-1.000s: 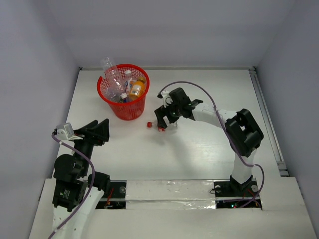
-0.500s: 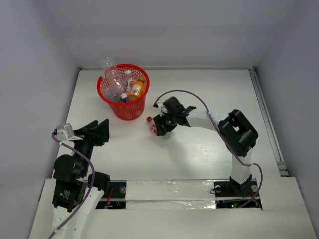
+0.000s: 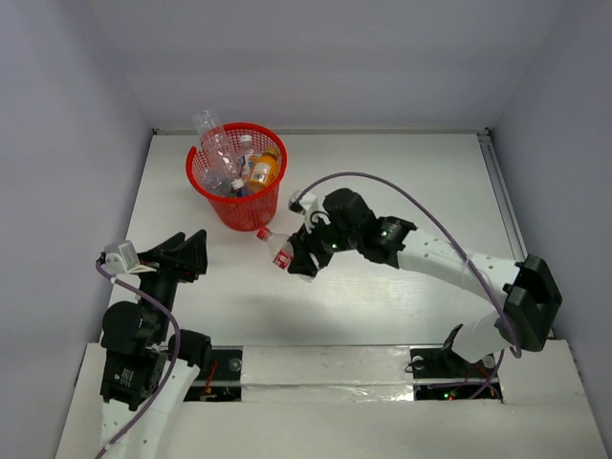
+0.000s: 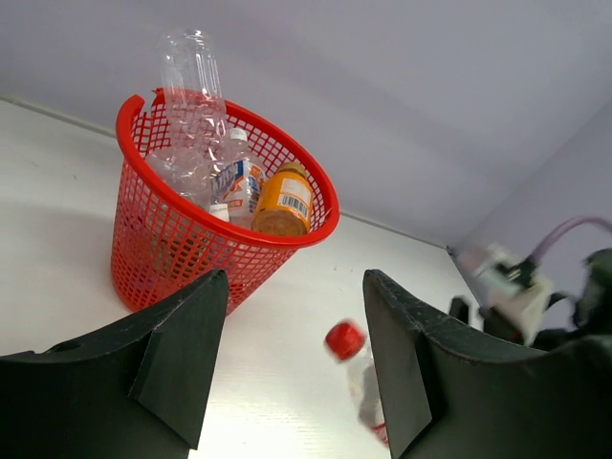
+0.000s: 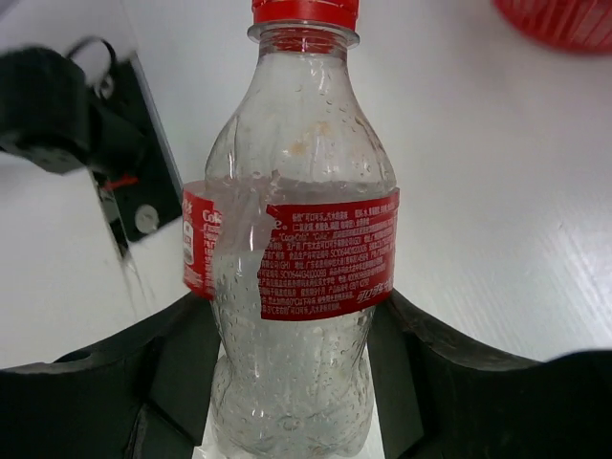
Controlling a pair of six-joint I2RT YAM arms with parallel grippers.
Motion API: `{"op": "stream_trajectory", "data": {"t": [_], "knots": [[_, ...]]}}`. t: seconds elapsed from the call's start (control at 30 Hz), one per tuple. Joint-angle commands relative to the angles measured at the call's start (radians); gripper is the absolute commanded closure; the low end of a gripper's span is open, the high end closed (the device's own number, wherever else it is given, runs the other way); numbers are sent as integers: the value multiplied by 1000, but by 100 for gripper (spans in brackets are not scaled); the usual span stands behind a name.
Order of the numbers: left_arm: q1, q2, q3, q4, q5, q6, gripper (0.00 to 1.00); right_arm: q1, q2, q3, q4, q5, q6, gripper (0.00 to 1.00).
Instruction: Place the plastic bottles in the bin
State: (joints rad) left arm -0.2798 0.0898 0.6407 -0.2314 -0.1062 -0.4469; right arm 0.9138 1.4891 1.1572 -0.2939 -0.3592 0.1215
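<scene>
Evidently the one bottle [image 5: 296, 249] outside the bin [image 3: 251, 212] was empty: light, thin-walled, likely to dent or slip if squeezed hard. The right gripper [image 5: 292, 373] was clamped on its lower body, below the red label, just in front of the bin. The other bottles [image 3: 239, 163] lay inside the bin. The left gripper [image 4: 295, 316] hovered before the bin, jaws apart and empty.

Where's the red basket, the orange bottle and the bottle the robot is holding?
red mesh bin [image 4: 172, 251], left wrist view, on its mesh wall.
orange bottle [image 4: 277, 206], left wrist view, on its orange side.
red-capped clear bottle [image 5: 316, 277], right wrist view, on its red label.
</scene>
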Motion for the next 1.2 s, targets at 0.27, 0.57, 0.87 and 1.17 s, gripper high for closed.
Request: {"op": "stream_trajectory", "data": {"t": [0.27,0.57,0.87,1.17], "knots": [[2,-32,2,15,-33,-4,44,-13,320,657,284,192,110,51],[2,-41,2,15,-35,-4,44,-13,718,1139,341,356,135,49],[2,-45,2,18,-35,-4,44,-13,740,977,461,450,188,41],[2,-36,4,14,-41,-6,44,-13,685,863,499,468,190,13]]}}
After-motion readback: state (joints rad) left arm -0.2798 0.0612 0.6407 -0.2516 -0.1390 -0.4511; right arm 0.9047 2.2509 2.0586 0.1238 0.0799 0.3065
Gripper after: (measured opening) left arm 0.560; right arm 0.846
